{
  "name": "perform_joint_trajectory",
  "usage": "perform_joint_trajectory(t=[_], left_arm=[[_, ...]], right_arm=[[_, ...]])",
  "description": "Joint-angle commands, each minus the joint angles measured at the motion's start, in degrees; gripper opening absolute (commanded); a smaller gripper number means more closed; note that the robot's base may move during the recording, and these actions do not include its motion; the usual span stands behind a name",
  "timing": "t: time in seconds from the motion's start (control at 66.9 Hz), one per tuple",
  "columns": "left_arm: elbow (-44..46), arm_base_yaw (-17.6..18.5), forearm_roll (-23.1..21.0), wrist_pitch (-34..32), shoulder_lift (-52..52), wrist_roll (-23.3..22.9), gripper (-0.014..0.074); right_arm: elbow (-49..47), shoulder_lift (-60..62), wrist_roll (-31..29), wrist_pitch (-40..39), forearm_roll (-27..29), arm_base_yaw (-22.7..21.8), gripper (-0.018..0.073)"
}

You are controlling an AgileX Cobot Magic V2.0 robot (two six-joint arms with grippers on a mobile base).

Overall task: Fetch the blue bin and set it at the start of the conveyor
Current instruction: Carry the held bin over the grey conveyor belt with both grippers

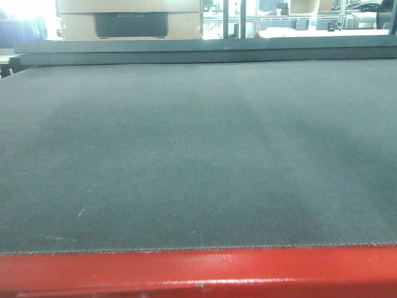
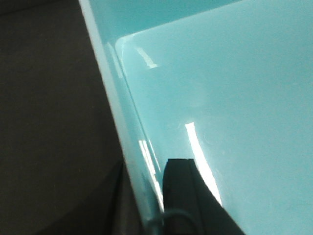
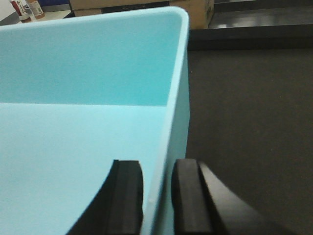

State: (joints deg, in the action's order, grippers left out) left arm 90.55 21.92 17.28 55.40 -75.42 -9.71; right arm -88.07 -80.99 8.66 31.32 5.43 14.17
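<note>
Left fingers (image 2: 188, 196) and right fingers (image 3: 128, 196) clamp the blue bin (image 3: 73, 63) by the conveyor start (image 1: 198, 155), cardboard box (image 1: 74, 26) beyond.

**Turquoise bin (image 3: 88, 73) over dark conveyor belt (image 1: 198, 155)**

The bin is pale, smooth-walled, thin-rimmed, open-topped and empty. Dark belt fabric shows beside both its side walls. The conveyor belt lies flat, grey-black and woven, with a glossy red front edge (image 1: 198, 270).

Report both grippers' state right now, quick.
Left gripper: closed on the blue bin wall.
Right gripper: closed on the blue bin wall.
</note>
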Motion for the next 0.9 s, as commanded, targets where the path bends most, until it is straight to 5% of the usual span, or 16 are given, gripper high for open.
perform_joint_trajectory(t=[0.0, 0.882], left_arm=[[0.4, 0.1, 2.6, -0.7, 1.3, 1.5, -0.0111], [0.4, 0.1, 2.5, -13.2, 1.3, 1.5, -0.0111]], right_arm=[[-0.5, 0.3, 1.1, -5.0, -1.9, -0.8, -0.0153], [-0.5, 0.3, 1.1, -5.0, -1.9, -0.8, -0.0153]])
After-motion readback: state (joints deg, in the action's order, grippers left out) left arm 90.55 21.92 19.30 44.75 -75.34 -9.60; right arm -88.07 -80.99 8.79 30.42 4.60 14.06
